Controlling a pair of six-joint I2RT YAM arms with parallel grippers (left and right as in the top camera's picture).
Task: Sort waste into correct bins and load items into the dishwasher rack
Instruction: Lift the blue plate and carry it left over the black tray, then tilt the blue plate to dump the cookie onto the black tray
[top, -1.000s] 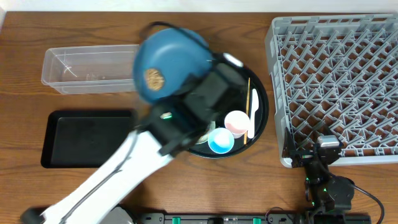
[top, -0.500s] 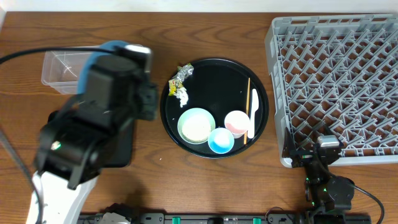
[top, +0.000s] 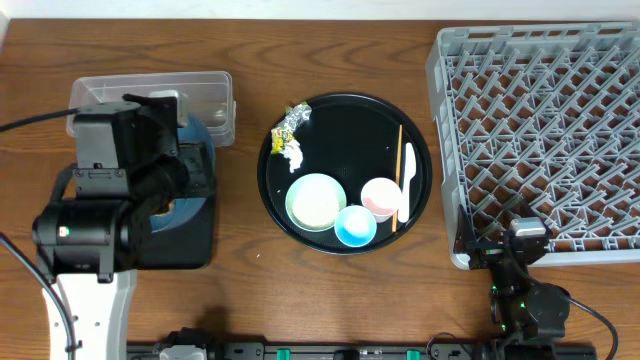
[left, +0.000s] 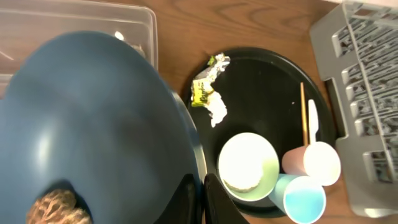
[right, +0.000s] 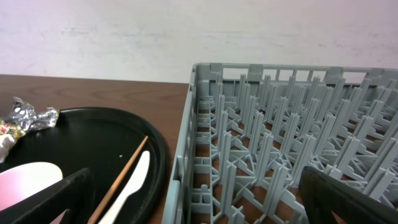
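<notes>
The dark blue plate (left: 93, 124) is pinched at its rim by the closed left gripper (left: 200, 200). A brown food lump (left: 53, 208) on it is shown by the wrist view; overhead, all but a blue sliver and a bit of the lump is hidden under the arm. There the plate is seen over the shallow black tray (top: 185, 245), beside the clear tub (top: 215, 95), near the tabletop's left edge. The right gripper (right: 196, 186) is spread wide and empty at the near edge of the dishwasher rack (right: 280, 124).

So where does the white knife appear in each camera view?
Overhead: knife at the right edge of the round black tray.
Left wrist: knife right of centre, above the pink cup.
Right wrist: knife at lower left.
Shared landmark: the wooden chopsticks lying just left of it.
</notes>
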